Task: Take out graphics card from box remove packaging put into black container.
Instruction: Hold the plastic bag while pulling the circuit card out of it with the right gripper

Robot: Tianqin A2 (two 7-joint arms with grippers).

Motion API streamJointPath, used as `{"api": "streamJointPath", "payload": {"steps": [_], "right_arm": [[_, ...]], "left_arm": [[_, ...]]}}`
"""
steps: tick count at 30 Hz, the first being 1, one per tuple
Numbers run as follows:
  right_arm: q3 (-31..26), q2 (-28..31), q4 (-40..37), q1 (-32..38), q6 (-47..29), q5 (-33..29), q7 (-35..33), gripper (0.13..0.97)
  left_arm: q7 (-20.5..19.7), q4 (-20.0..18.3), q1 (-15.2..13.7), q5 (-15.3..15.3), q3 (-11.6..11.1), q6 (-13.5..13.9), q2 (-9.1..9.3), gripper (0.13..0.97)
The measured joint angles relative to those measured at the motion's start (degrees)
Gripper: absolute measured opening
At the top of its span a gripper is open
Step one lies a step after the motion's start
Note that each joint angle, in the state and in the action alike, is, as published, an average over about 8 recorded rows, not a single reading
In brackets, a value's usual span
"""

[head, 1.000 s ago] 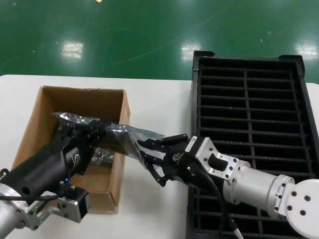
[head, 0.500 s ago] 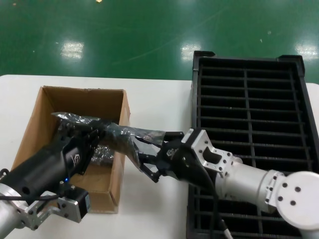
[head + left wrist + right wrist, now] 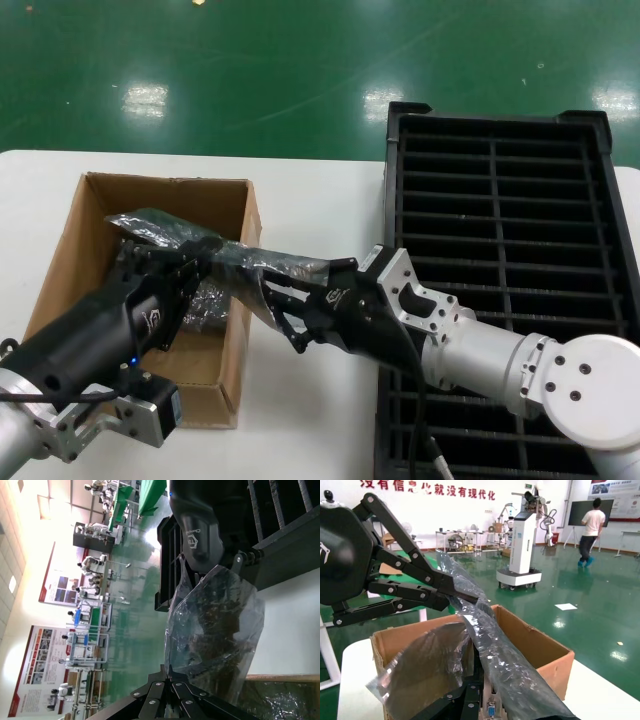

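We see a white tabletop (image 3: 310,195) whose far edge runs across the head view, and beyond that edge a glossy green floor (image 3: 300,60) with bright patches of reflected light. In the right wrist view the same green floor stretches back to a white wheeled machine (image 3: 522,545), a person in a white shirt (image 3: 591,530) beside a dark screen (image 3: 580,512), and a white wall with red lettering (image 3: 427,490). The left wrist view shows wall posters (image 3: 60,582).

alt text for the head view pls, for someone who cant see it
Two robot grippers work at a crinkled grey plastic bag over the right wall of an open cardboard box: the left gripper holds it over the box, the right gripper reaches into the bag's outer end. A black slotted tray sits to the right on the white table.
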Motion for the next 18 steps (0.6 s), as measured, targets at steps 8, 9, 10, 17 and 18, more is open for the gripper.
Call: {"api": "streamJointPath", "payload": {"steps": [8, 9, 10, 17, 18], "right_arm": [[0.16, 1.79, 2.66, -1.08, 0.28, 0.78, 0.23, 0.187], [0.2, 2.17, 3.32, -1.39, 0.28, 0.89, 0.2, 0.187], [0.24, 2.61, 4.08, -1.76, 0.25, 1.02, 0.13, 0.187], [0.63, 6.72, 10.77, -5.08, -0.2, 2.38, -1.54, 0.187], [0.71, 7.33, 11.67, -5.55, -0.24, 2.57, -1.87, 0.187]], "left_arm": [[0.0, 0.0, 0.0, 0.0, 0.0, 0.0, 0.0, 0.14], [0.0, 0.0, 0.0, 0.0, 0.0, 0.0, 0.0, 0.14], [0.0, 0.0, 0.0, 0.0, 0.0, 0.0, 0.0, 0.14], [0.0, 0.0, 0.0, 0.0, 0.0, 0.0, 0.0, 0.14], [0.0, 0.0, 0.0, 0.0, 0.0, 0.0, 0.0, 0.14]]}}
